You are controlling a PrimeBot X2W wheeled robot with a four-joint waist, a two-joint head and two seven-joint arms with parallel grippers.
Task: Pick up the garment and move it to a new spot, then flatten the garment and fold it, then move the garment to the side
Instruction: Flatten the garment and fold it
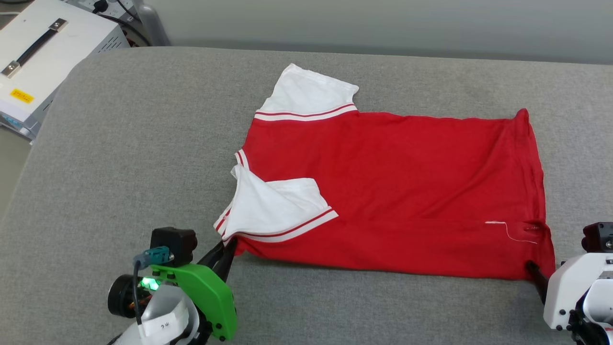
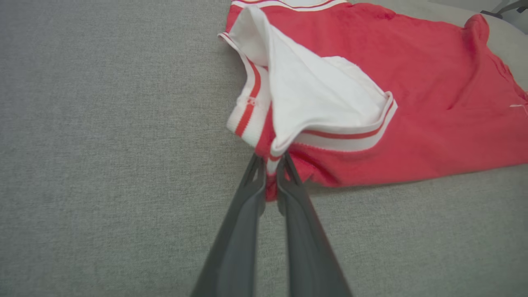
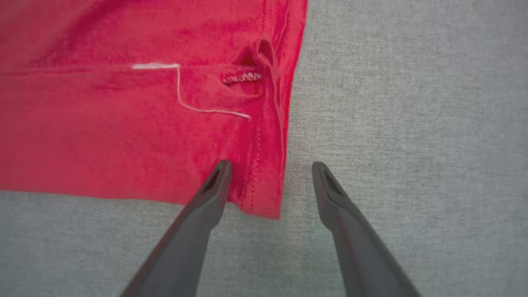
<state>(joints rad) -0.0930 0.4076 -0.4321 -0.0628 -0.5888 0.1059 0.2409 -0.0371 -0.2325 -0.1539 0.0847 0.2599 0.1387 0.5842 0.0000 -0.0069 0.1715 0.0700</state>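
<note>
Pinching the garment beside its sleeve, left gripper is clamped; right gripper stands apart.

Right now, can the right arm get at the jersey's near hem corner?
Likely yes. The right end effector is open, and the hem corner of the jersey lies between its fingers, with nothing else in the way.

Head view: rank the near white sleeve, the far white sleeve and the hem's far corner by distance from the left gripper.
1. near white sleeve: folded over, beside the left gripper.
2. far white sleeve: across the garment, back edge.
3. hem's far corner: diagonally opposite, back right.
</note>
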